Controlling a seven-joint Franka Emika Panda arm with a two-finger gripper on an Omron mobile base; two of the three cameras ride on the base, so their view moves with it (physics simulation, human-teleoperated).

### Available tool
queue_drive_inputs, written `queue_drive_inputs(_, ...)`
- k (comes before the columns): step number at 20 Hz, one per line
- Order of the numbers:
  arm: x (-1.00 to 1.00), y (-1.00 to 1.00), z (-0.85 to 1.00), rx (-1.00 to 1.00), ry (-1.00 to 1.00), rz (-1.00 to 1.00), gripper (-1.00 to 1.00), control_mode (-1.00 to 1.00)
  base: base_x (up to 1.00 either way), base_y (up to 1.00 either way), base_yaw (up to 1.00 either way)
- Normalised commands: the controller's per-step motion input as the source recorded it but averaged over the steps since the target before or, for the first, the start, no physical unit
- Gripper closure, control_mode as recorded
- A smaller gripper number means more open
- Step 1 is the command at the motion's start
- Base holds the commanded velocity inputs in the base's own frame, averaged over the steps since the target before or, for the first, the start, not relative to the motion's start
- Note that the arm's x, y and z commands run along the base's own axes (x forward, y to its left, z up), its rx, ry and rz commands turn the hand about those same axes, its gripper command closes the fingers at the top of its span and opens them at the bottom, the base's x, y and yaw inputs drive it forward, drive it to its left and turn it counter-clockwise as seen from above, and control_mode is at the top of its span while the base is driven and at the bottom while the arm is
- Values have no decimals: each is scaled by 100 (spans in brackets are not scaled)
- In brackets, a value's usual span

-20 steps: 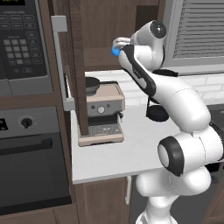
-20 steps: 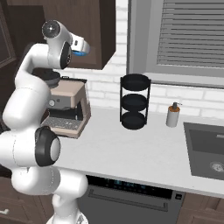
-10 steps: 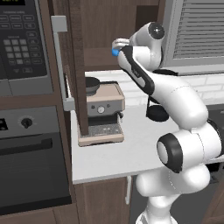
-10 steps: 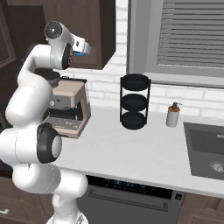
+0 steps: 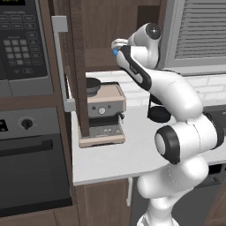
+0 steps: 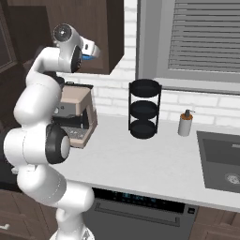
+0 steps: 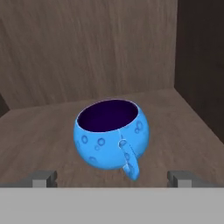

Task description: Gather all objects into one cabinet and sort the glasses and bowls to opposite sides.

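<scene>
Inside the cabinet [image 5: 110, 31], on its wooden shelf, my pincer [image 7: 113, 177] stands spread as wide as it goes, pinching nothing; the two light grey tips show low at either side of the hand view, with the small blue bowl [image 7: 112, 133] sitting upright between and just beyond them. I see its dark purple inside and a small stub handle pointing back toward me. The bowl rests on the shelf floor, about midway between the side walls and clear of the back panel.

From the left base view the hand reaches in past the open door [image 5: 77, 66] with its grey bar handle [image 5: 62, 62], above the coffee machine [image 5: 103, 114] on the worktop [image 5: 132, 154]. The right base view shows the tiered rack [image 6: 144, 108] and the soap bottle [image 6: 185, 123] well off to the side, out of my way.

I judge the step in hand to be taking hold of this bowl to shift it to its side of the shelf. To do it well I would ease forward until the tips straddle the round body at its widest part, keep the stub handle between the fingers and not under one, and press together slowly, since a glossy curved wall could squirt out. I would lift only slightly, because the cabinet roof sits close. I cannot tell where the glasses or the large bowl stand.
</scene>
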Motion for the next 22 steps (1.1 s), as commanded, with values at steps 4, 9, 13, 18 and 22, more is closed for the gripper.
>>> queue_drive_inputs(4, 23, 0, -6, 0, 7, 0, -100, -100, 0, 0, 0)
queue_drive_inputs(9, 7, 0, -3, 0, 5, 0, -100, -100, 0, 0, 0)
queue_drive_inputs(13, 8, 0, -4, 0, 2, 0, -100, -100, 0, 0, 0)
queue_drive_inputs(18, 10, 0, -15, 0, 2, 0, -100, -100, 0, 0, 0)
queue_drive_inputs(22, 10, 0, -14, 0, 0, 0, -100, -100, 0, 0, 0)
